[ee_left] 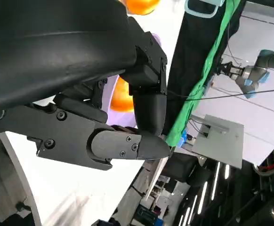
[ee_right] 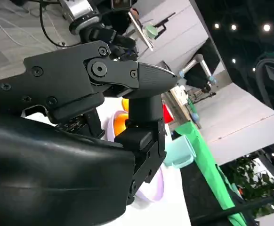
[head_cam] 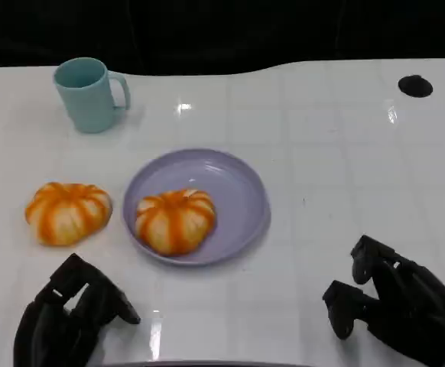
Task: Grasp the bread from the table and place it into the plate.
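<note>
One round orange-and-white striped bread (head_cam: pixel 175 220) lies in the lilac plate (head_cam: pixel 241 183) at the middle of the table. A second, similar bread (head_cam: pixel 67 212) sits on the white table just left of the plate. My left hand (head_cam: pixel 69 315) hovers at the near edge, a little in front of that second bread, holding nothing. At the near right my right hand (head_cam: pixel 394 302) also holds nothing, well apart from the plate. Past the left hand (ee_left: pixel 80 94) in the left wrist view, part of an orange bread (ee_left: pixel 120 96) shows. The right wrist view has the right hand (ee_right: pixel 94 108) in front of the plate (ee_right: pixel 149 190).
A pale teal mug (head_cam: pixel 87 94) stands at the far left, behind the bread on the table. A small black round spot (head_cam: pixel 415 86) sits at the far right. The table's far edge runs along the dark background.
</note>
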